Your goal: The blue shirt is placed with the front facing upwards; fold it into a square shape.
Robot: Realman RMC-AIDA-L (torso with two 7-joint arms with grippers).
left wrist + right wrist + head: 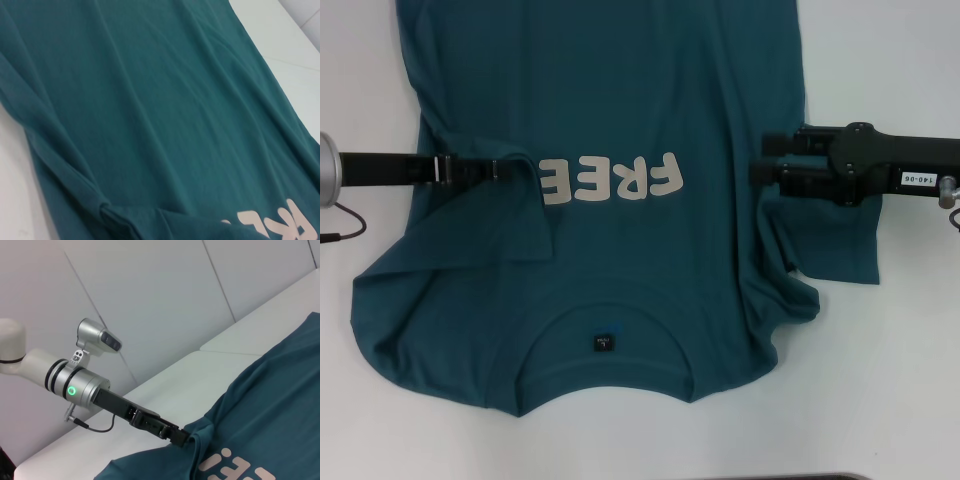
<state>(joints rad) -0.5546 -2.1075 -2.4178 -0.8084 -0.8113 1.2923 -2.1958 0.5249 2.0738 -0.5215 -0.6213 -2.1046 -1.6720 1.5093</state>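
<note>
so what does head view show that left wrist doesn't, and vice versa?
Head only: both end effectors, left at the folded-in shirt edge by the lettering, right at the opposite edge; also the collar with its label and a sleeve. Left wrist only: a close look at creases across the shirt body. Both: the shirt on the table, and part of the lettering.

white table [900, 380] — blue shirt [620, 90] flat, front up

Bright, even light; soft shadows
</note>
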